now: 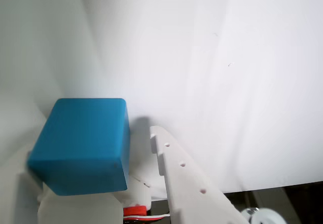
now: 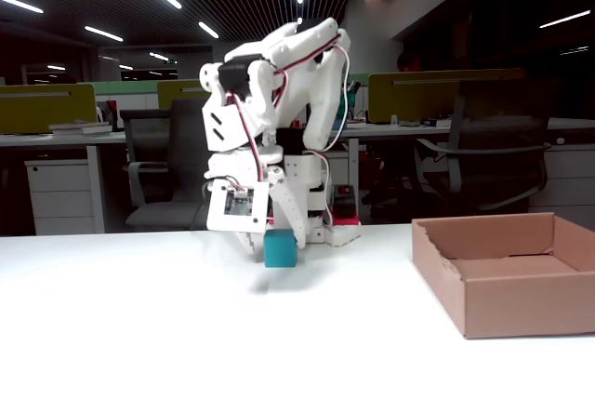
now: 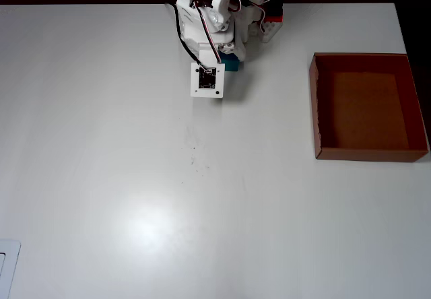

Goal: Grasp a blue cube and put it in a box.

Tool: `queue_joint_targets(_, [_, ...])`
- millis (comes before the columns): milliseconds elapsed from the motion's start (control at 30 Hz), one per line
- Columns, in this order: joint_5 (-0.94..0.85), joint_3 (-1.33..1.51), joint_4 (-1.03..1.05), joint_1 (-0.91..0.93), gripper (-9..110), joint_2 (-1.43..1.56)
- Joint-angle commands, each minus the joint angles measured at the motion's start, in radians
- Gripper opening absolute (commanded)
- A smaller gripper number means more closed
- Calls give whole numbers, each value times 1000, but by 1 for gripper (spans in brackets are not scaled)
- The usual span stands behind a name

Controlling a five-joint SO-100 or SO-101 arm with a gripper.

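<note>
Wrist view, pincer (image 1: 139, 156): one white finger (image 1: 181, 178) rises from the bottom edge just right of the blue cube (image 1: 81, 146); the other finger is hidden behind or under the cube. A thin dark gap shows between the visible finger and the cube's right face, so I cannot tell from here whether it is clamped.
Wrist view, cube: solid teal-blue, matte, rounded edges, no marks; it fills the lower left, seen against the plain white table (image 1: 227, 57).
Fixed view, pincer (image 2: 275, 242): folded down close to the arm's base, fingers on either side of the cube (image 2: 280, 247); the cube still rests on the table (image 2: 186, 320), with a faint shadow below, so I judge it not yet gripped or lifted for carrying.
Fixed view, box (image 2: 521, 287): brown cardboard, low torn walls, empty, well apart to the right.
Overhead view, cube (image 3: 232, 64): only a sliver shows under the arm, at the far edge of the table (image 3: 135, 178).
Overhead view, box (image 3: 367, 107): open, at the right edge, clear for a drop.
</note>
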Motion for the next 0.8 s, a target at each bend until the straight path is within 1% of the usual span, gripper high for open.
queue_joint_targets(0, [3,2,-5,8,26,2])
queue_joint_targets(500, [40,9,-17,0,20,-14])
queue_joint_targets(767, [54,14,-26,0,18,-11])
